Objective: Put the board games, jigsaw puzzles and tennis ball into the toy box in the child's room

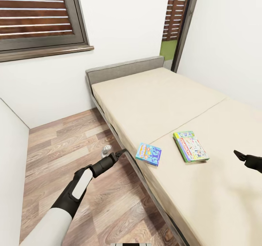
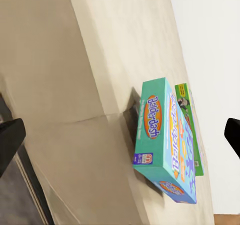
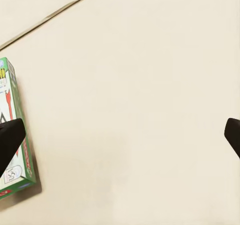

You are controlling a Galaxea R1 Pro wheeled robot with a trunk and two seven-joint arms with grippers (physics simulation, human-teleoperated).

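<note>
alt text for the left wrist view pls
A blue board game box marked "Balderdash" lies on the beige bed, framed between the two dark fingertips of the open left gripper. A green box lies just beyond it.

We read "Balderdash" on the blue board game (image 2: 167,145) in the left wrist view: once in purple letters on an orange oval on its teal side, again in larger purple letters along the lid. A small red logo sits at the side's corner, too small to read. On the green board game (image 2: 189,127) behind it we see yellow marks near the edge, illegible. Right wrist view: same green box (image 3: 14,140) has print and a small emblem, not readable. Head view: lid art on both boxes too blurred for any text.
</note>
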